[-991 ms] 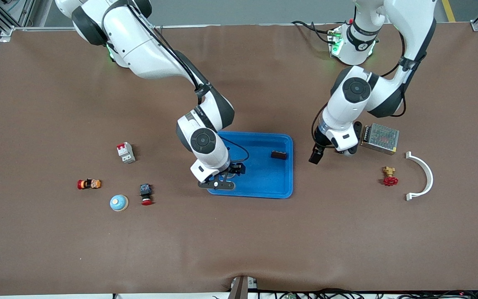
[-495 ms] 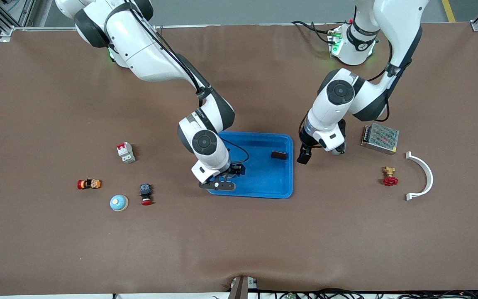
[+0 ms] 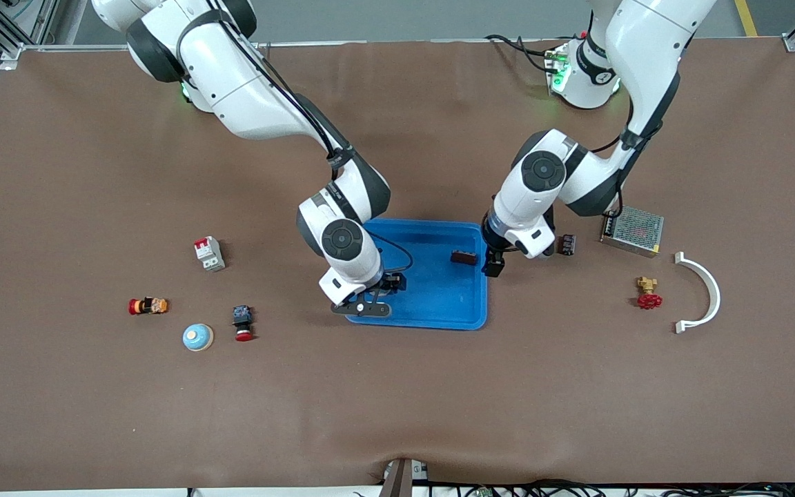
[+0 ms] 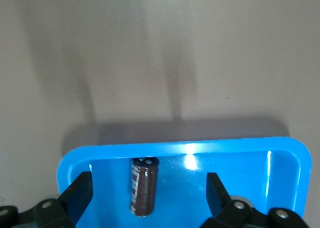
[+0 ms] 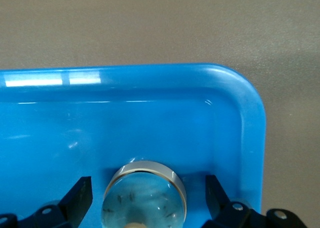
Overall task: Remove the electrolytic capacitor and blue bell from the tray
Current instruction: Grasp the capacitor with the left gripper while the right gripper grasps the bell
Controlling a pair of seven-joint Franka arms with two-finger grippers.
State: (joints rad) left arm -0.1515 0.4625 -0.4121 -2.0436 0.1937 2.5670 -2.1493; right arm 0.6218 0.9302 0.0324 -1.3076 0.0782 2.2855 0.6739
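We see the tray point(image 3: 439, 304) mid-desk. Our left gripper point(image 4: 147, 198) hangs over its end toward the left arm, jaws wide and empty, the capacitor point(image 4: 143, 186) lying between them. Our right gripper point(image 5: 145, 200), jaws likewise wide, straddles the bell point(image 5: 145, 198) in the tray's corner.

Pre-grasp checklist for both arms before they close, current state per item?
1. Left gripper open: ok.
2. Capacitor lying in the tray between the left gripper's fingers: ok.
3. Right gripper open: ok.
4. Bell sits between the right gripper's fingers, close to a tray corner: ok.
5. Fingers low enough to close on either part: left not yet, right cannot tell.
6. Arms apart, one over each end of the tray: ok.
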